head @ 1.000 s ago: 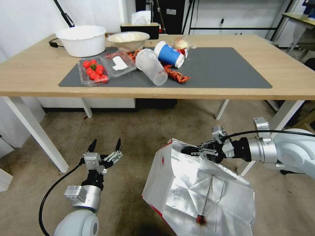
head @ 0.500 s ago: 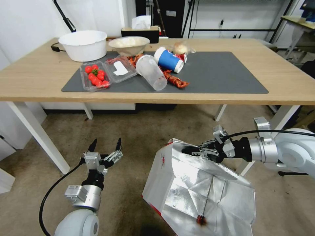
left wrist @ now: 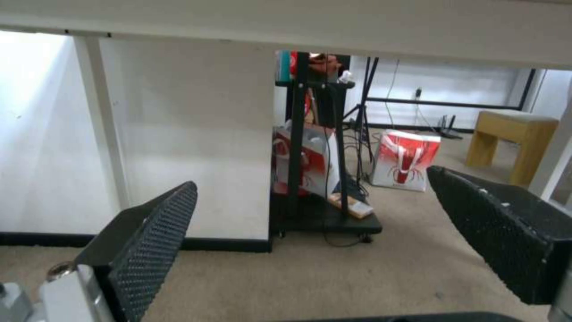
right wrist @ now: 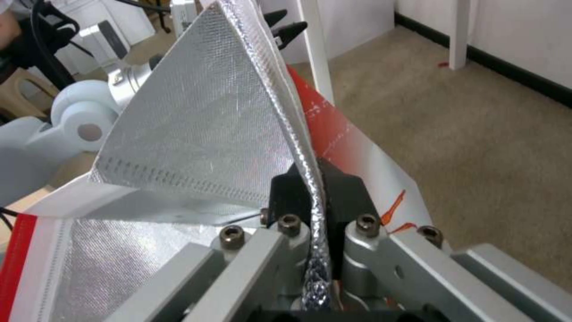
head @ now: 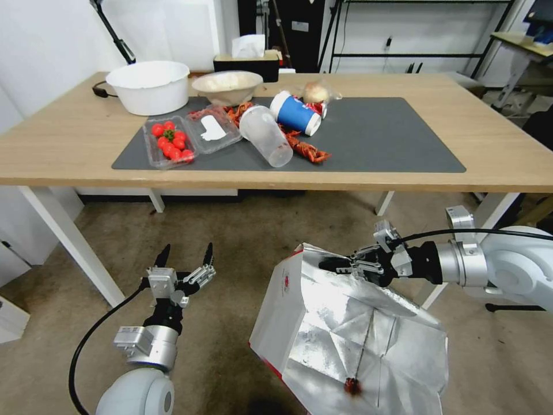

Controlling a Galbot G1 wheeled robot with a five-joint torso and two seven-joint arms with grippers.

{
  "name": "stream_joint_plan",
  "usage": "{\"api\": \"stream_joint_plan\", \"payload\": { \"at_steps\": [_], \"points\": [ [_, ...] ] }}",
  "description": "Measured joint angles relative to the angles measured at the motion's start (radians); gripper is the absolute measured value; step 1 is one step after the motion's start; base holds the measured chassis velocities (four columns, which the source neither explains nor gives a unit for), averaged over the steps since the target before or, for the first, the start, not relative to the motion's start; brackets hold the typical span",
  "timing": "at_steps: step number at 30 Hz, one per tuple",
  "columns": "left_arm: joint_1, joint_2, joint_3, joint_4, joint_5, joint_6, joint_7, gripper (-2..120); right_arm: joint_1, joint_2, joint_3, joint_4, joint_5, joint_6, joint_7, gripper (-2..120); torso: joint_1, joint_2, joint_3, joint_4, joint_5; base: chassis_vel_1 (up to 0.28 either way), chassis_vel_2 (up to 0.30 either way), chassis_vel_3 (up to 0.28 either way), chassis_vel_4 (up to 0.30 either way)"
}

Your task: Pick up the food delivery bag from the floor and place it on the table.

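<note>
1. I have the right gripper [head: 333,264] clamped on the top edge of the food delivery bag [head: 322,323]. In the right wrist view the two black pads [right wrist: 286,192] are pressed together on the foil rim of the food delivery bag [right wrist: 203,120], with no gap between them.
2. The bag sits low in front of me, on the near side of the table [head: 57,150], down by the carpeted floor [head: 230,230]. I cannot tell whether its base touches the carpet. Its mouth is open toward me, showing the silver lining, and the white outer wall with the small red logo faces left.
3. My left gripper [head: 184,253] is to the left of the bag, well apart from it, pointing away from me toward the space under the table. Its jaws are spread wide and hold nothing; in the left wrist view the textured fingers [left wrist: 155,237] stand far apart with nothing gripped between them.
4. On the table, the dark grey mat [head: 374,138] carries a tipped clear cup [head: 266,135], a blue cup [head: 295,113] on its side and a tray of tomatoes [head: 169,141]. The right half of the mat is bare.
</note>
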Motion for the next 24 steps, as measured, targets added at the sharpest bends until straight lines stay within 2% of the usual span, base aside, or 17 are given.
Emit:
{"api": "stream_joint_plan", "payload": {
  "at_steps": [24],
  "points": [
    [-0.001, 0.007, -0.003, 0.001, -0.004, 0.001, 0.0, 97, -0.005, 0.005, 0.0, 0.001, -0.002, 0.002, 0.004, 0, 0.036, 0.096, 0.06, 0.0001, -0.0001, 0.0, 0.0, 0.0, 0.0]
  ]
}}
